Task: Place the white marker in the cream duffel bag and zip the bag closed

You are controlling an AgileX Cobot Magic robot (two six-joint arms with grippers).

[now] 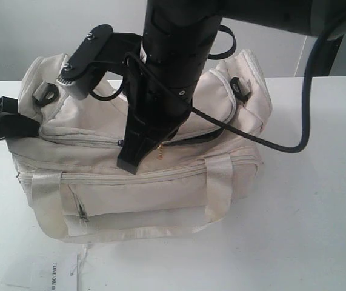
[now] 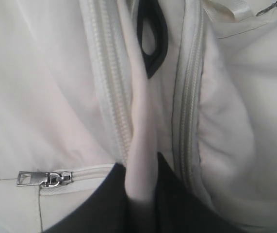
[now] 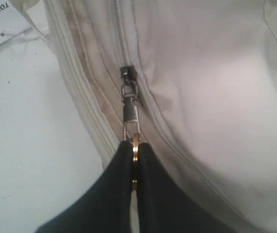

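Between closed right gripper (image 3: 134, 148) tips: gold charm (image 3: 135, 138) of cream duffel bag (image 1: 160, 194) zip (image 3: 128, 75); white marker unseen, probably inside. Beside zip, left gripper (image 2: 139, 170) clamped on fabric fold (image 2: 140, 121). Zipping step; next, steady pull along zip, bag braced.

A white table (image 1: 318, 230) fills the lower part of the exterior view, its top smooth and matte. Its far edge runs straight across in front of a plain pale wall (image 1: 15, 30). The light is bright and even. It throws only a soft grey shadow on the tabletop toward the near edge. In the right wrist view the same tabletop looks faintly bluish.
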